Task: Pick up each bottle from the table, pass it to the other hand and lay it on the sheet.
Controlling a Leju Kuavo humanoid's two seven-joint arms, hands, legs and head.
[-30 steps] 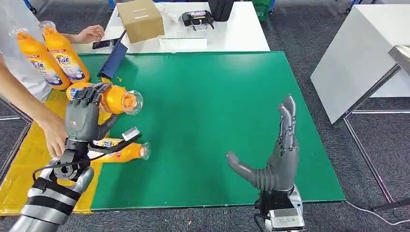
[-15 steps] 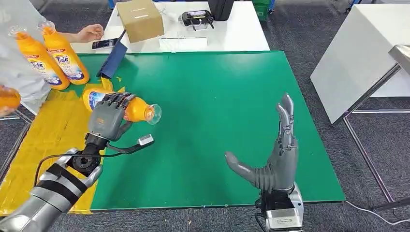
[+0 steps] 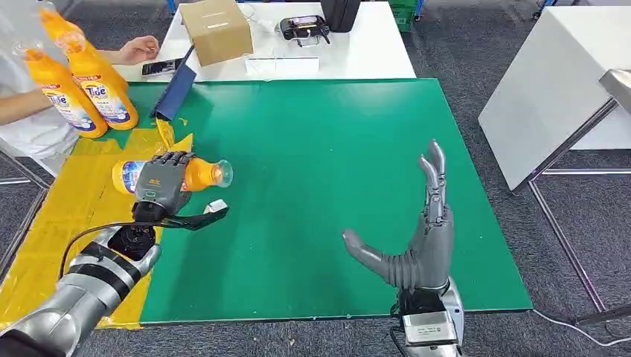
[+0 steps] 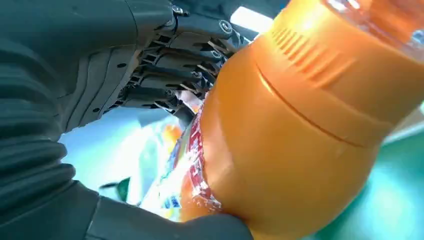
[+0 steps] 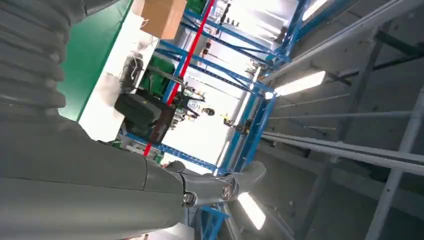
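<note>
Across the table in front of me lies a green mat (image 3: 320,171), with a yellow sheet (image 3: 59,216) along its left side, which I take to be the laying place. Behind them a white table (image 3: 372,52) carries a cardboard box (image 3: 216,30). At the far left a person's arm (image 3: 22,108) reaches in near two upright orange bottles (image 3: 82,93) just behind the sheet, probably waiting their turn. My left hand (image 3: 160,184) wraps its fingers (image 4: 175,75) over an orange bottle (image 3: 195,174) held on its side above the sheet's edge, cap pointing right toward the other hand, as I lower it to lay it down. My right hand (image 3: 420,238) stands upright over the mat, well apart, fingers spread and holding nothing, seemingly idle.
</note>
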